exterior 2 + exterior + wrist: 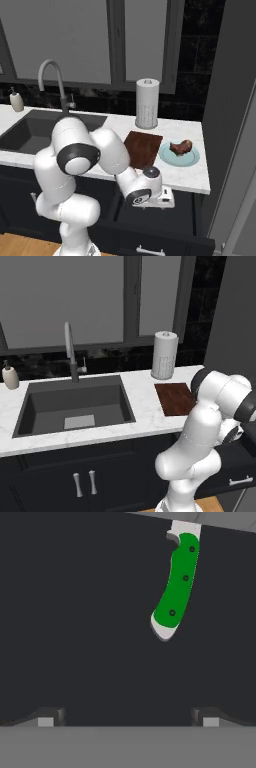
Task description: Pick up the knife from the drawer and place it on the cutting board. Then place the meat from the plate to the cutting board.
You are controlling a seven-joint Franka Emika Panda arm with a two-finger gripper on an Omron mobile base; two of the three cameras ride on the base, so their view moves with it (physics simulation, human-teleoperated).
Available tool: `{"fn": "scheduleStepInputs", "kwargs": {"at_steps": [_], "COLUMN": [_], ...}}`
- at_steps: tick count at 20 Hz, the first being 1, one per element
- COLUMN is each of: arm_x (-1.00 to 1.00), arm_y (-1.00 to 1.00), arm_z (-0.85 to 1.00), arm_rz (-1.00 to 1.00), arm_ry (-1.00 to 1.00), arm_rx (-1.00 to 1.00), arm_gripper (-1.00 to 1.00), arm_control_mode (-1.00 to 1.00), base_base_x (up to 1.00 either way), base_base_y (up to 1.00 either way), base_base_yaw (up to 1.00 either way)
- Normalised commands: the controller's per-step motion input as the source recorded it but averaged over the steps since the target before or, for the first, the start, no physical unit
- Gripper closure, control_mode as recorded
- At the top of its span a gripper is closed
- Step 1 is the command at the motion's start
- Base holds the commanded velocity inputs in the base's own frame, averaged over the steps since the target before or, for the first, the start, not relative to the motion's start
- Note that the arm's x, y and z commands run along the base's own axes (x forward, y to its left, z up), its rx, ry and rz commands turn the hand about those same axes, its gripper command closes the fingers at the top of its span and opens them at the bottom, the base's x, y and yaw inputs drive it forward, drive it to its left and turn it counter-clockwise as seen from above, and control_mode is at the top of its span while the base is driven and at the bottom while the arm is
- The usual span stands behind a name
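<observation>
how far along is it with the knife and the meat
Done: the drawer stands open. In hand: the open tool hovers over the green-handled knife lying in the drawer, not yet gripped. Left: knife onto the bare cutting board, then the meat, which sits on the plate.

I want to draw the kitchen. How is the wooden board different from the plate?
The cutting board is a dark reddish-brown rectangle; the plate is round and pale blue. The cutting board lies bare, while the plate carries the meat. The cutting board sits nearer the sink; the plate sits farther from it. Both lie flat on the white counter, side by side.
</observation>
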Motion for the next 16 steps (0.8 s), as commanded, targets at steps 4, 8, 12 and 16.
{"fn": "scheduleStepInputs", "kwargs": {"at_steps": [4,8,12,16], "arm_x": [0.16,0.01,0.0,0.38], "arm_y": [-0.2,-0.33,-0.53,-0.33], "arm_z": [-0.04,0.02,0.06,0.01], "arm_rz": [0.0,-0.04,-0.03,0.0], "arm_ry": [-0.16,-0.08,-0.06,0.0], "arm_rx": [0.09,0.0,0.06,0.11], "arm_gripper": [-1.0,-1.0,-1.0,-1.0], "arm_control_mode": [-1.0,-1.0,-1.0,-1.0], "base_base_x": [0.0,0.0,0.0,0.0], "base_base_y": [0.0,0.0,0.0,0.0], "base_base_yaw": [0.0,0.0,0.0,0.0]}}
